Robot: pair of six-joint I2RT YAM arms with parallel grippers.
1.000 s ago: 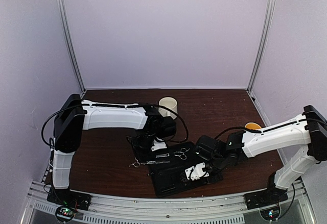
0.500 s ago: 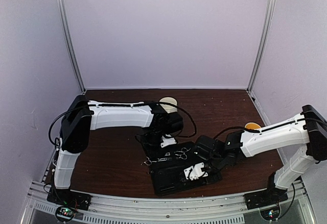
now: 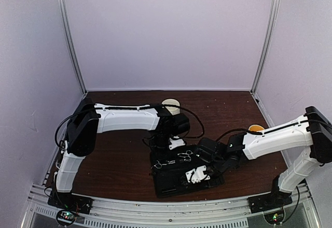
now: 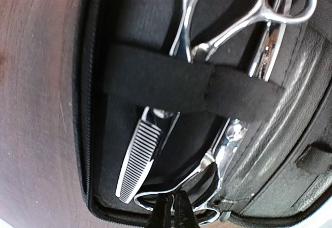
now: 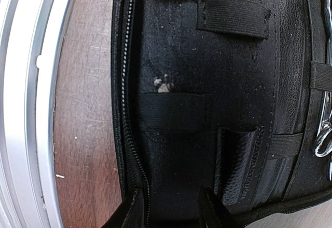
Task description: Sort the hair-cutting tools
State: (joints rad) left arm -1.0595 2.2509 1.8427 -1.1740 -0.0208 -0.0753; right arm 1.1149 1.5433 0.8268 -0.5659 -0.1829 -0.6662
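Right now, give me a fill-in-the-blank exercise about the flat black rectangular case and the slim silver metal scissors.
The flat black rectangular case holds ____ slim silver metal scissors. A black elastic ____ crosses over both of them. The left gripper is ____ on one pair's finger ring.
Missing words: two; strap; shut.

Robotics lab, benchtop test cell. Evidence: 2 white robot arms, L (image 3: 124,118) & R (image 3: 275,139), bolted side by side to an alu rail (image 3: 171,207) at the near edge. Alu posts (image 3: 70,46) frame plain pale walls (image 3: 166,36) on 3 sides. Black cables (image 3: 231,131) run exposed along the arms, w/ small lit circuit boards (image 3: 66,217) by the bases. Dark wood tabletop (image 3: 114,160) carries props: black zip case (image 3: 174,186), scissors (image 4: 137,155), mug (image 3: 169,103).
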